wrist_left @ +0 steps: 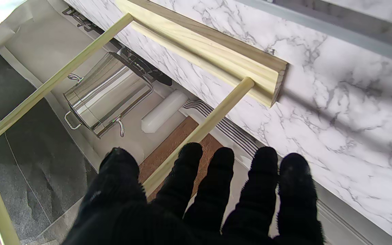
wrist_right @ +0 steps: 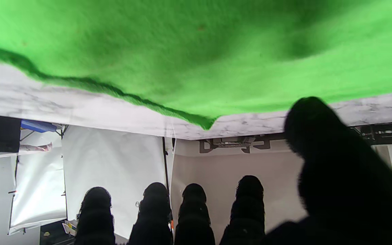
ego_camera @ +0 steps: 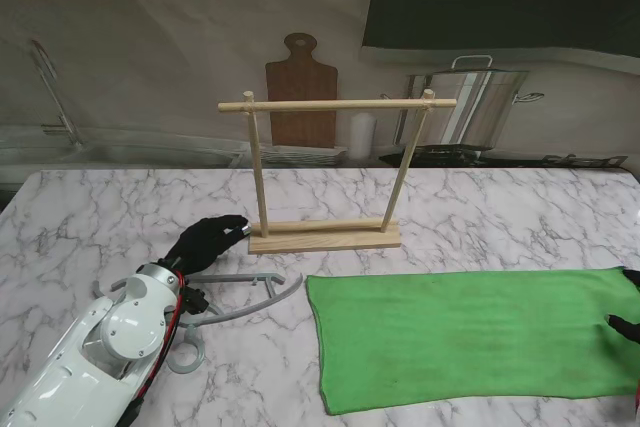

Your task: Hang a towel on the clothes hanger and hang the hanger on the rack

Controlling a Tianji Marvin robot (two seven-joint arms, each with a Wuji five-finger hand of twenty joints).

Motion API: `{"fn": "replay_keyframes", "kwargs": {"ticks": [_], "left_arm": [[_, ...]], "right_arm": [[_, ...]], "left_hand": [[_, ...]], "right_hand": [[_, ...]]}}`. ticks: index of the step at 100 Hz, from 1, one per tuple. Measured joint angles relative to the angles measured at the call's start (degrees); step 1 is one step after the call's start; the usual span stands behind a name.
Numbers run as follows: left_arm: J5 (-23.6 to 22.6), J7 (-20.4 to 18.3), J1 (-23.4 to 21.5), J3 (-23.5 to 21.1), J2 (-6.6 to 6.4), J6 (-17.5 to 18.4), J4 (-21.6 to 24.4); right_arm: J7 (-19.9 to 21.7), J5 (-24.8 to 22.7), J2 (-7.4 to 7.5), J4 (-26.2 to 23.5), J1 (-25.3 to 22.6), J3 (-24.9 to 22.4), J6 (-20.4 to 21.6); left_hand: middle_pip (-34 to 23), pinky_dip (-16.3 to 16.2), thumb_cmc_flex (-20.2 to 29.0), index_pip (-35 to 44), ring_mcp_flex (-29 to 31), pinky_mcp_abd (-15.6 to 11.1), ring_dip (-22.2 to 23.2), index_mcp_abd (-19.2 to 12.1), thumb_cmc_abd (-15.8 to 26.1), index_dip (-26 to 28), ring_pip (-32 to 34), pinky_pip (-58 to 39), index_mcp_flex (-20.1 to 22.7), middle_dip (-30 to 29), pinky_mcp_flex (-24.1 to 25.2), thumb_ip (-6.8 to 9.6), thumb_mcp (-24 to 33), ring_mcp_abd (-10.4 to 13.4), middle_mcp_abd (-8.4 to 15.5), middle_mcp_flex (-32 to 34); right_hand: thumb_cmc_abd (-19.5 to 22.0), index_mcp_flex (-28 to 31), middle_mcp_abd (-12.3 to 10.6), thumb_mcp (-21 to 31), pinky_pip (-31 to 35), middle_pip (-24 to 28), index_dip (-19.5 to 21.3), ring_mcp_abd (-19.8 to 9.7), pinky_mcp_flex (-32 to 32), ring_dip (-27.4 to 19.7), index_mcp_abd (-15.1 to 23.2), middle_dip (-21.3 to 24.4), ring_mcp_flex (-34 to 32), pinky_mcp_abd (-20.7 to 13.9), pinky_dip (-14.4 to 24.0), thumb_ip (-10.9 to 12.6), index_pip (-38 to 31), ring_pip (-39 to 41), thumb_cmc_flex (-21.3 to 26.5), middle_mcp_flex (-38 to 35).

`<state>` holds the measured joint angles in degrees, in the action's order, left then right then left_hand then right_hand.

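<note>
Left arm (ego_camera: pixel 95 347) reaches forward from the near corner; left hand (ego_camera: pixel 205 242) flat, 5 fingers (wrist_left: pixel 191 170) spread, empty, just left of the rack (ego_camera: pixel 325 237) base. Right hand (ego_camera: pixel 628 322) at far right edge, fingers apart, empty.

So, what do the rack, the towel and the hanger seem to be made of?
The rack looks like pale unpainted wood: grain shows on its base, and the rods are round dowels. The towel seems a soft green fabric, perhaps microfibre, with a fuzzy matte nap. The hanger is smooth and grey, probably plastic, though this is less certain.
</note>
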<state>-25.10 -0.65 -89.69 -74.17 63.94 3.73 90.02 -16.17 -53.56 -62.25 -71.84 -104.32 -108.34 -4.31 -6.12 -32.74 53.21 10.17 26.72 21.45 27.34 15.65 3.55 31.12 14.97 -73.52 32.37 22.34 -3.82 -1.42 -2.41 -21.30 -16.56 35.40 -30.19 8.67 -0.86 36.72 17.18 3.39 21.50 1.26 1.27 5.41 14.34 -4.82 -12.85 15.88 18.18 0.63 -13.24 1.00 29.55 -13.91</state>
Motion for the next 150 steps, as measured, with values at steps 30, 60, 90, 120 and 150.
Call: {"fn": "replay_keyframes", "kwargs": {"ticks": [30, 60, 90, 120, 150], "left_arm": [[0.00, 0.00, 0.01, 0.00, 0.00, 0.01, -0.03], [0.06, -0.06, 0.01, 0.04, -0.01, -0.04, -0.03], [0.10, -0.01, 0.01, 0.04, 0.00, -0.03, -0.03], [0.29, 0.04, 0.09, 0.14, 0.00, 0.03, -0.19], [0.53, 0.16, 0.10, 0.14, 0.03, 0.22, -0.27]], "right_arm": [[-0.24, 0.32, -0.09, 1.53, 0.68, 1.26, -1.61], [-5.99, 3.61, -0.25, 8.00, 3.87, 4.39, -1.22], [-11.66, 5.57, -1.11, 12.09, 6.70, 6.00, 2.35], [-15.32, 5.66, -1.24, 14.20, 8.76, 8.02, 4.30], [-16.44, 3.85, -1.32, 14.15, 9.54, 9.68, 4.27]], "left_hand": [[0.00, 0.00, 0.00, 0.00, 0.00, 0.00, 0.00, 0.00, 0.00, 0.00, -0.01, 0.00, 0.00, 0.00, 0.00, 0.00, 0.00, 0.00, 0.00, 0.00], [0.00, 0.00, 0.00, 0.00, 0.00, 0.00, 0.00, 0.00, 0.00, 0.00, -0.01, 0.00, 0.00, 0.00, 0.01, 0.00, 0.00, 0.00, 0.00, 0.00], [0.00, 0.00, 0.00, 0.00, -0.01, 0.00, 0.00, 0.00, 0.00, 0.00, -0.01, 0.00, 0.00, 0.00, 0.01, 0.00, 0.00, 0.00, 0.00, 0.00], [0.00, 0.00, 0.00, 0.00, -0.01, 0.00, 0.00, 0.00, 0.00, 0.00, -0.03, 0.00, 0.00, 0.00, 0.01, 0.00, 0.00, 0.00, 0.00, -0.01], [0.00, 0.00, 0.00, 0.00, -0.01, 0.00, 0.00, 0.00, 0.00, 0.00, -0.03, 0.00, 0.00, 0.00, 0.01, 0.00, 0.00, 0.00, 0.00, -0.01]], "right_hand": [[-0.92, 4.71, 0.04, 21.23, -2.35, 0.00, -0.14, -0.73, -0.01, -1.89, -0.03, 0.00, 0.76, -1.49, 1.24, -0.75, -5.10, -0.60, -3.86, 0.00], [-1.51, 21.46, -1.93, 21.26, -3.67, -0.21, 2.25, -2.92, -2.25, -2.76, 0.72, 0.58, 0.66, -3.62, 1.26, -1.95, -18.36, -0.63, -3.83, -2.63], [-3.12, 31.96, -5.68, 16.19, -4.72, 15.14, -4.94, -5.46, -6.12, -2.77, 4.38, -7.44, -5.33, -4.52, -1.29, -12.11, -39.33, -0.63, 4.20, -7.77], [-3.87, 37.30, -5.76, 14.87, 0.03, 27.54, -3.13, -5.62, -8.28, 3.37, 0.61, -14.10, -16.96, -4.41, -3.80, -13.49, -41.25, 7.91, 7.63, -27.64], [-2.21, 35.90, -0.06, 15.08, 14.15, 36.78, 5.40, -4.47, -7.45, 13.05, -1.61, -26.57, -26.33, -2.75, -8.56, -13.49, -40.71, 18.59, 7.69, -39.87]]}}
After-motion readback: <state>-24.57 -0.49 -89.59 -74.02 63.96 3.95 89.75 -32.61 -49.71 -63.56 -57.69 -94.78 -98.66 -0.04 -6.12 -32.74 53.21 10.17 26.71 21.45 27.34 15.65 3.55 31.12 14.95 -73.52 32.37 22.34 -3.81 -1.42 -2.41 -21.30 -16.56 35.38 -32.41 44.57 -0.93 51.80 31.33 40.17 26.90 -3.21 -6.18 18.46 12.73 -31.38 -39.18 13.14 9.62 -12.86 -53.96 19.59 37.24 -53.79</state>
